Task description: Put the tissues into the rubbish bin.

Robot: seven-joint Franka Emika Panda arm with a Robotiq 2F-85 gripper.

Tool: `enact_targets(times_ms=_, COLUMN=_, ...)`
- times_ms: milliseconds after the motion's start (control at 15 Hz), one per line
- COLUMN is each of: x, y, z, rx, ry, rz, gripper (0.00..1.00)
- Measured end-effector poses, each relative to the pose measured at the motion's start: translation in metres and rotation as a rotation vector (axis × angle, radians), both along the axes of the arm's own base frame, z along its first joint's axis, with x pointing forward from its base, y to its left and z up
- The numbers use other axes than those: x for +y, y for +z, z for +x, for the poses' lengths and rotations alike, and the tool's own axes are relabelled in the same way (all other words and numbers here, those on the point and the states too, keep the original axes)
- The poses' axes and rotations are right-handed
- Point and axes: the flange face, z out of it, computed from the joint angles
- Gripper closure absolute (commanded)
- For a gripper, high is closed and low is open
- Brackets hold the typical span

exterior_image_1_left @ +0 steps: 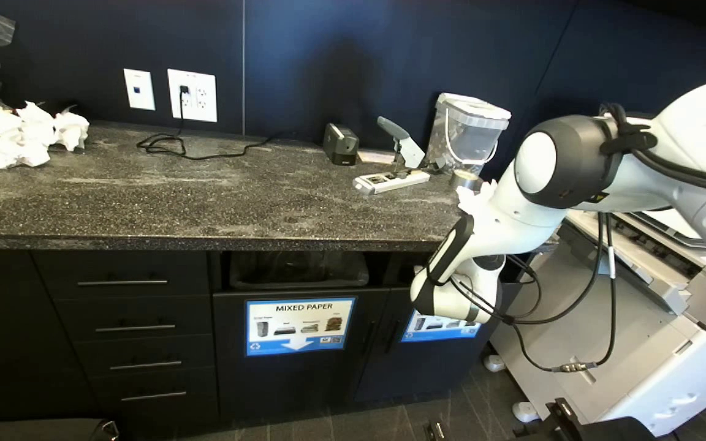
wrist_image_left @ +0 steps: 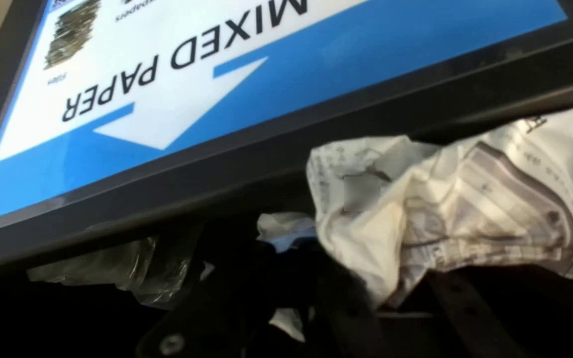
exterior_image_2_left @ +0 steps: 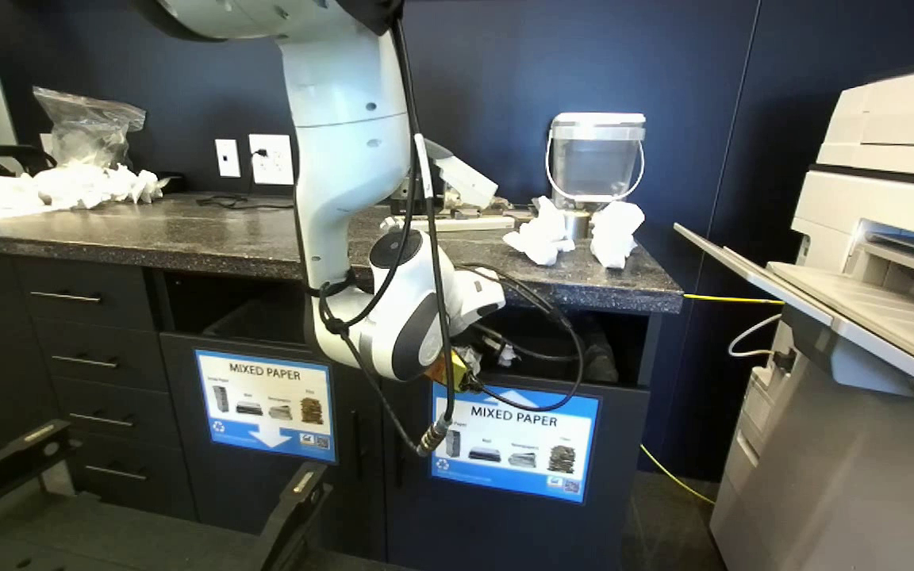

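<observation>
At the dark slot of the rubbish bin (exterior_image_2_left: 505, 530), just above its bright blue MIXED PAPER sign (exterior_image_2_left: 516, 444), the tool (wrist_image_left: 286, 263) has its jaws drawn together. A small white paper scrap (wrist_image_left: 282, 226) shows just past the fingertips in the wrist view; I cannot tell whether it is pinched or only lies behind them. Across the edge of the bin's slot, just beside the tool, is some crumpled printed paper (wrist_image_left: 490, 214), contact unclear. Clear plastic liner (wrist_image_left: 107, 263) shows inside the bin. The white Panda arm (exterior_image_2_left: 354, 159) hangs in front of the bin.

Above the bin, on the table (exterior_image_2_left: 227, 234), a crumpled tissue (exterior_image_2_left: 540, 235) and a second crumpled tissue (exterior_image_2_left: 616, 234) flank a tape roll (exterior_image_2_left: 576, 224); farther back above the bin stands a clear lidded pail (exterior_image_2_left: 593, 162). Up and left of the bin are a heavy-duty stapler (exterior_image_1_left: 393, 179) and a pencil sharpener (exterior_image_1_left: 341, 144). Well left of the bin, a heap of white tissues (exterior_image_1_left: 7, 138) lies beside a clear plastic bag (exterior_image_2_left: 88, 131). Directly left of the bin is a matching paper bin (exterior_image_1_left: 292, 386); to its right stands a printer (exterior_image_2_left: 838, 468).
</observation>
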Motion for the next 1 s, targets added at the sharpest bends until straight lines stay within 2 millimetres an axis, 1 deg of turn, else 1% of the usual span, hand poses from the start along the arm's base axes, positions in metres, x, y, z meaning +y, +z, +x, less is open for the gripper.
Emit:
enact_targets(times_ms=200, x=-0.002, y=-0.007, z=0.006, rx=-0.028, ry=-0.008, rz=0.011, gripper=0.88)
enact_targets(times_ms=467, x=-0.004, y=-0.012, z=0.008, rx=-0.072, ry=-0.016, rz=0.014, gripper=0.88)
enact_targets(times_ms=533, x=-0.005, y=-0.014, z=0.008, rx=-0.08, ry=-0.017, rz=0.014, gripper=0.64)
enact_targets(times_ms=600, x=-0.005, y=-0.015, z=0.008, rx=-0.085, ry=-0.019, rz=0.014, gripper=0.63)
enact_targets(times_ms=667, x=-0.005, y=-0.015, z=0.008, rx=-0.089, ry=-0.019, rz=0.015, gripper=0.59)
enact_targets(times_ms=733, x=-0.005, y=-0.016, z=0.009, rx=-0.093, ry=-0.017, rz=0.014, gripper=0.52)
enact_targets(times_ms=933, x=-0.005, y=-0.018, z=0.01, rx=-0.096, ry=-0.007, rz=0.011, gripper=0.27)
enact_targets(times_ms=1000, x=-0.006, y=-0.019, z=0.01, rx=-0.097, ry=-0.005, rz=0.011, gripper=0.2)
